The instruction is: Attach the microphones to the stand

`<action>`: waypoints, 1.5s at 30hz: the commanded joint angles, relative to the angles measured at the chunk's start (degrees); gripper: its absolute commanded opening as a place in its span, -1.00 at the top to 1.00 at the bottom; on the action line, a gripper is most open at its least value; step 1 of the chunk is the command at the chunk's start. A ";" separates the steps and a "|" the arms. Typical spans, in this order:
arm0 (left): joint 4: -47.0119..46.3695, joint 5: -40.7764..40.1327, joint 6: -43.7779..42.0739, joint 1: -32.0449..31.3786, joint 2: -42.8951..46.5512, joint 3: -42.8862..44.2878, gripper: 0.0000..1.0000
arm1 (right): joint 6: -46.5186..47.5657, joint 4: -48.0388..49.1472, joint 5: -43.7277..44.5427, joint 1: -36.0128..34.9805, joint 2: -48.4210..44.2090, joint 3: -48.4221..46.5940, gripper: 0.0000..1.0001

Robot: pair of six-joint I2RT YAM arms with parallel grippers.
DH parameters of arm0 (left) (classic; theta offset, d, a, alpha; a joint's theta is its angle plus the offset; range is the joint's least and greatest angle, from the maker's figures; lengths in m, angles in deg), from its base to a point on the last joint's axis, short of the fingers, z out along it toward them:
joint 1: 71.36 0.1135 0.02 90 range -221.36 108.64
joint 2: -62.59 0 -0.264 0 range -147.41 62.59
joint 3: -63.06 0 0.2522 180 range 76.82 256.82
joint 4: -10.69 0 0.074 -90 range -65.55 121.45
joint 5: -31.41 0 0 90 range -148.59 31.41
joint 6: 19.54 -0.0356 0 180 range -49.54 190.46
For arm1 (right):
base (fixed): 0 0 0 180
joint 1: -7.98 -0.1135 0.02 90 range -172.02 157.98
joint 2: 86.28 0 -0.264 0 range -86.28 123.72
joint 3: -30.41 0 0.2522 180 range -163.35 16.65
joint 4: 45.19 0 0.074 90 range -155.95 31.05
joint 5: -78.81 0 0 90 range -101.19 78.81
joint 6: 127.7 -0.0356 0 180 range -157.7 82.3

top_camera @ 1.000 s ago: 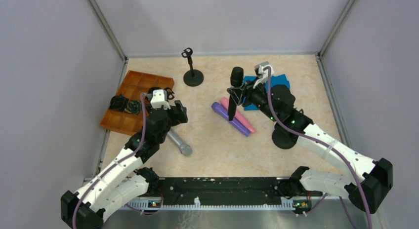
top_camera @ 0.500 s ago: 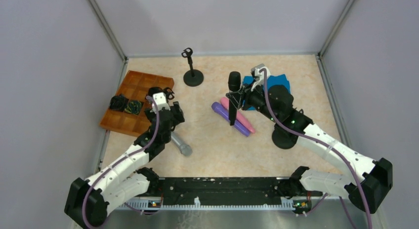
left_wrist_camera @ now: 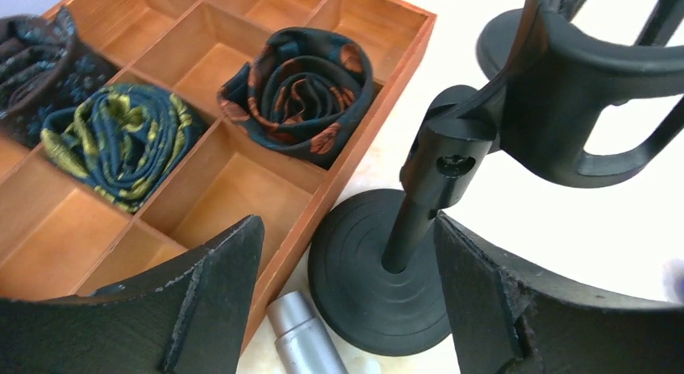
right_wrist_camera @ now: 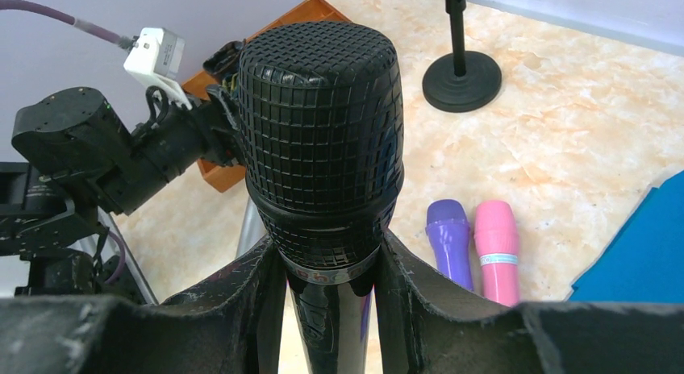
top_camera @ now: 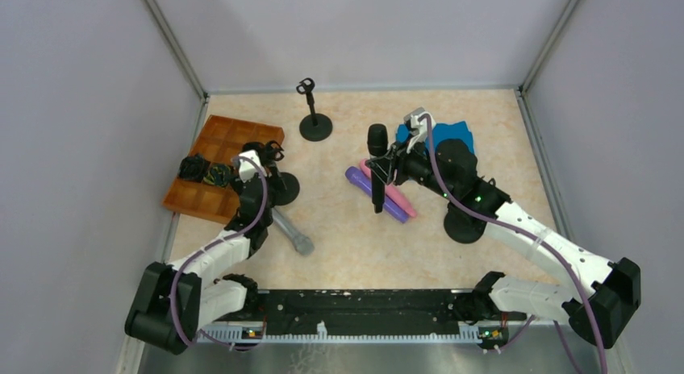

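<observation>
Where the tray ends, a stand neighbours the silver microphone.

From high behind the near edge, we look down over the whole table. Our left wrist camera sits low and close, facing the wooden tray and a black stand. Our right wrist camera looks across a black microphone, very near, toward the far stand; all three views share the tray.

Bright, even light; soft shadows, foregrnd blurry.
</observation>
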 commanded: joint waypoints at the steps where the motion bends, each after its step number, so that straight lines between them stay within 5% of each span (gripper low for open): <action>1: -17.20 8.91 -6.47 1.56 -1.41 -2.36 -0.63 | -0.44 2.93 -1.78 0.28 -0.57 -1.26 1.00; 15: -26.50 21.82 -11.09 4.65 -9.12 -1.49 0.01 | 0.62 1.57 -0.95 0.28 -1.95 -1.00 1.00; 17: -26.54 23.44 -11.11 4.66 -9.30 -1.57 0.22 | 0.83 1.32 -0.86 0.23 -2.10 -0.96 1.00; 19: -26.16 24.94 -10.53 4.66 -9.07 -1.50 0.72 | 1.00 1.19 -0.75 0.27 -2.28 -0.99 1.00; 22: -23.25 30.03 -8.33 4.66 -6.98 -0.58 1.00 | 1.25 0.80 -0.67 0.21 -3.16 -1.22 1.00; 32: -21.89 54.25 -0.26 3.89 -3.91 0.93 1.00 | 6.95 5.02 2.22 0.29 -10.47 1.97 1.00; 39: -21.33 58.52 -1.07 -3.70 -1.17 -0.38 1.00 | 10.52 0.75 2.12 0.25 -11.02 -0.48 1.00; 45: -14.30 54.13 -6.92 -12.99 -0.65 1.29 1.00 | 11.44 2.35 -3.02 0.27 -10.90 -1.26 1.00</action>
